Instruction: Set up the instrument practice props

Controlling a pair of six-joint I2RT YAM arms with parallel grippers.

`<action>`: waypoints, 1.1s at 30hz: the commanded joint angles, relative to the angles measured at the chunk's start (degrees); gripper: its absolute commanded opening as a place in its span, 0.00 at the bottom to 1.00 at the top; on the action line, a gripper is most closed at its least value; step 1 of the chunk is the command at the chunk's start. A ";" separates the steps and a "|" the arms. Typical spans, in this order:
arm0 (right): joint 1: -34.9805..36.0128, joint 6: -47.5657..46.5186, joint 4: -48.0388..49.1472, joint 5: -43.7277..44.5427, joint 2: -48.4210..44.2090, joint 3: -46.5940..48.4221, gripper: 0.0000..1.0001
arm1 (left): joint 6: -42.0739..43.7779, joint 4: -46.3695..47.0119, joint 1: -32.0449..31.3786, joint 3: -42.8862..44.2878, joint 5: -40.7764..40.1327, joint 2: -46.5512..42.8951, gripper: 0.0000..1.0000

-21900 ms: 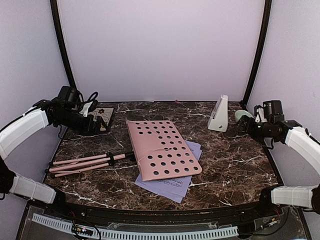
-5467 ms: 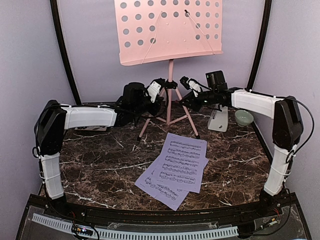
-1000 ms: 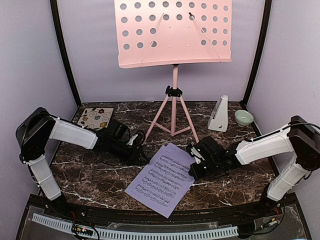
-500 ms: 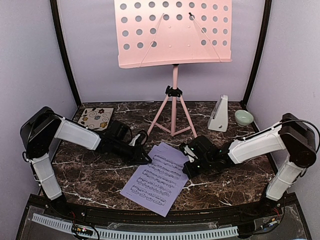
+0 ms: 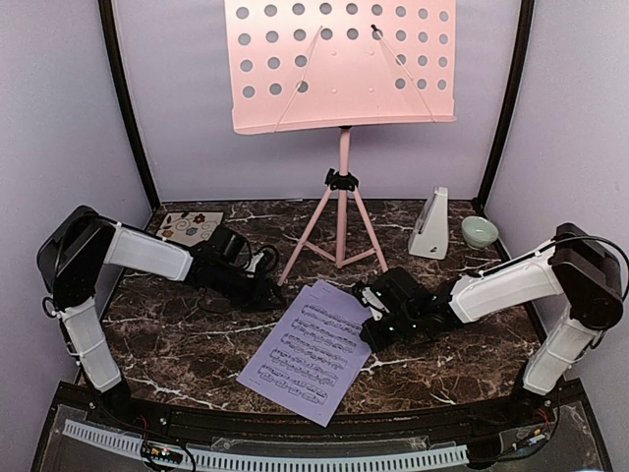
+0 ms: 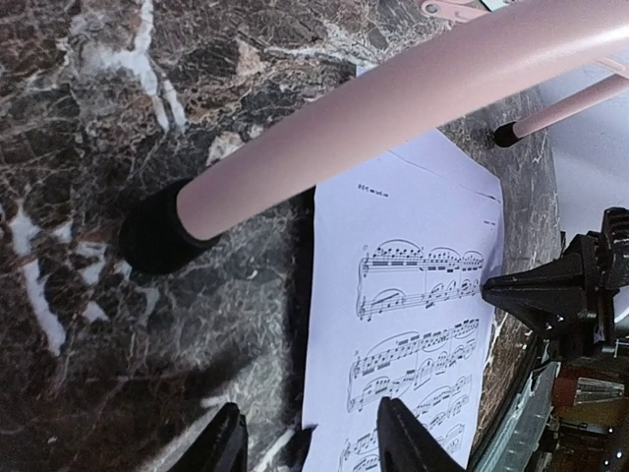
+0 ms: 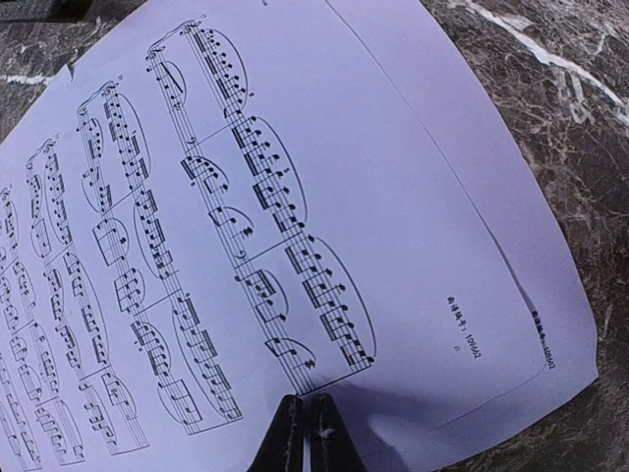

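At the far left of the marble table point(image 5: 167, 339) lies a flowered tile point(image 5: 192, 227). Just right of it the left gripper point(image 5: 263, 287) hangs low over the table with its jaws partly spread and nothing between them. In the left wrist view the left gripper point(image 6: 310, 442) straddles the left edge of the sheets point(image 6: 423, 295), one finger over the paper and one over bare marble. A pink leg point(image 6: 393, 108) of the stand crosses above, and its black foot point(image 6: 147, 241) rests on the table just left of the paper.

The music stand point(image 5: 339, 69) stands upright on its tripod at the far middle, its holed pink desk tilted and high above the table.

The two sheets point(image 5: 307, 349) lie flat in the near middle, one on the other and slightly offset, printed side up. They lie near the stand's legs.

The right gripper point(image 5: 369, 320) is at the right side of the sheets. In the right wrist view the right gripper point(image 7: 305, 433) is closed tight, its tips touching the top of the sheets point(image 7: 295, 197). I cannot tell whether any paper is nipped.

At the far right a white metronome point(image 5: 430, 224) stands upright, with a pale green bowl point(image 5: 479, 231) just beside it.
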 commanded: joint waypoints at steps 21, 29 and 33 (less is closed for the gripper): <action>0.43 -1.99 -5.61 1.71 0.58 -0.03 0.06 | -4.35 11.95 -4.47 0.47 5.87 2.35 0.16; 0.43 -2.50 -5.83 2.39 -0.51 0.49 0.08 | -4.09 12.85 -6.20 2.24 4.66 5.16 0.10; 0.43 -2.67 -6.21 3.13 -1.92 1.19 0.11 | -1.64 12.10 -6.77 1.57 1.41 1.99 0.00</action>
